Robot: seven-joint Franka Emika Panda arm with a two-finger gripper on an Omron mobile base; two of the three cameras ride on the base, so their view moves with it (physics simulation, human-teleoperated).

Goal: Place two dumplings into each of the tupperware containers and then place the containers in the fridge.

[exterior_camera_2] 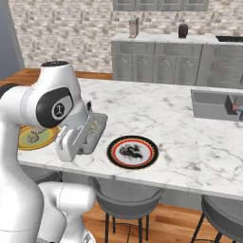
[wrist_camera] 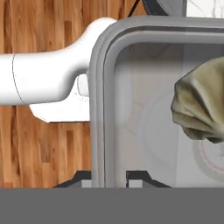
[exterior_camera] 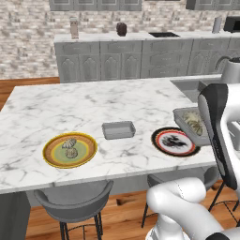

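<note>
A tupperware container (wrist_camera: pixel 144 87) holding dumplings (wrist_camera: pixel 201 105) is pinched by its rim in the nearly closed gripper (wrist_camera: pixel 114 177), raised well above the worktop (exterior_camera: pixel 93 103) beside the black-and-red plate (exterior_camera: pixel 174 141). With so thin an edge grip, it could tilt and the dumplings be spilled. An empty container (exterior_camera: pixel 118 130) lies mid-worktop.

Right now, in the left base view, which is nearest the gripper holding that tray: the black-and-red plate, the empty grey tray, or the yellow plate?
1. Black-and-red rimmed plate, below the gripper.
2. Empty grey translucent tray, mid-counter.
3. Round yellow-orange plate, far left.
</note>
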